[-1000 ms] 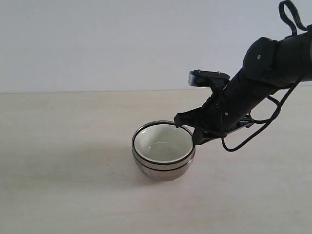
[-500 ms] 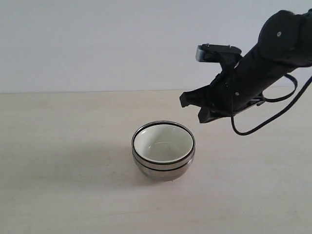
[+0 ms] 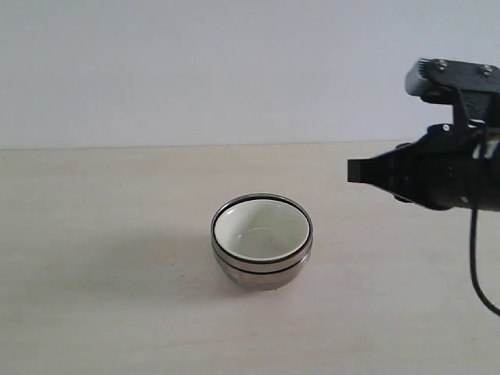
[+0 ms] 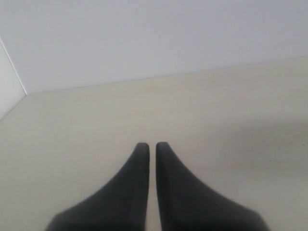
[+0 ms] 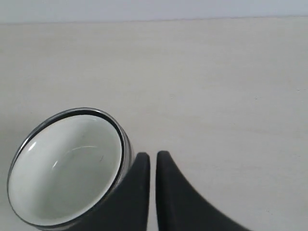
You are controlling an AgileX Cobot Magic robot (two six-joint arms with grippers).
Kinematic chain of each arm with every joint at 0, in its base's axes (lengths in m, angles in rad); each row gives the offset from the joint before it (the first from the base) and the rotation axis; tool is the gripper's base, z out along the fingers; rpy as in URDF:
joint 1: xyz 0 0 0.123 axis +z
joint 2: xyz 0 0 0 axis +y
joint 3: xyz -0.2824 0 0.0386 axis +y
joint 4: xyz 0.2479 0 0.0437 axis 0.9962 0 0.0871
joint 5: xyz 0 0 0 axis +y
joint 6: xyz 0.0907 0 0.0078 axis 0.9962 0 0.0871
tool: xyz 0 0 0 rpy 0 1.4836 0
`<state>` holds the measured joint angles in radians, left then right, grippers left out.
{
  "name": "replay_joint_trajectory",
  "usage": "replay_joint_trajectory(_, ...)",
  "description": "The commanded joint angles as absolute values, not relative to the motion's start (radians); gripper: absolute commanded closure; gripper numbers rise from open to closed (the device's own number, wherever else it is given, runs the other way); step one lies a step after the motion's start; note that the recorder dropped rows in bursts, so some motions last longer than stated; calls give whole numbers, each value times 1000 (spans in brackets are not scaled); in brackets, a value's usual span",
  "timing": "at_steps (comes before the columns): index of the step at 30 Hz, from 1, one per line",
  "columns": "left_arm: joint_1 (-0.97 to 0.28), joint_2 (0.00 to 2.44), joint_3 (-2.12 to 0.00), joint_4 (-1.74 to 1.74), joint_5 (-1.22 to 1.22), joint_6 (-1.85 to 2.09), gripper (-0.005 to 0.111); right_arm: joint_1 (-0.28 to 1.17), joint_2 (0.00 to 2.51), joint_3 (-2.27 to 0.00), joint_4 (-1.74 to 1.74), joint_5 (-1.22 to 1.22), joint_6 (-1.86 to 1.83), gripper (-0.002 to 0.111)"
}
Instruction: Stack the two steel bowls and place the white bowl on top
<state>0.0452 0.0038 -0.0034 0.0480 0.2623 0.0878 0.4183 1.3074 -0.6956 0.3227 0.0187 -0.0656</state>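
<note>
Across the whole scene runs a pale, faintly grained wooden tabletop (image 3: 94, 312), flat and matte, meeting a plain grey-white wall (image 3: 195, 70) along a straight line at the back. The left wrist view shows that line ending in a corner where two wall faces join. Open surface lies on every side of the stack near the middle of the table. That stack is two shiny, round stainless-steel bowls (image 3: 262, 275) nested one inside the other, their dark-edged rims showing as two bands. The small cream-white glossy bowl (image 3: 262, 230) sits inside the upper one, upright, its smooth inside facing up. The black right gripper (image 3: 351, 170) hangs above the table to the right of the stack, clear of it, its fingers (image 5: 139, 168) clenched to a thin slit around nothing. The black left gripper (image 4: 148, 145) points over bare tabletop, likewise pressed nearly together and empty.
</note>
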Motion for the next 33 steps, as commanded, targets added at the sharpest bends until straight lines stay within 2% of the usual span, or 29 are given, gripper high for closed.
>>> replay_joint_trajectory(1,48,0,0,41,256,78,103,420,1200,-555,330,-86,-24,108)
replay_joint_trajectory(27,48,0,0,41,256,78,103,420,1159,-511,330,-70,7,108)
replay_joint_trajectory(33,48,0,0,41,256,78,103,415,1016,-511,324,0,-15,108)
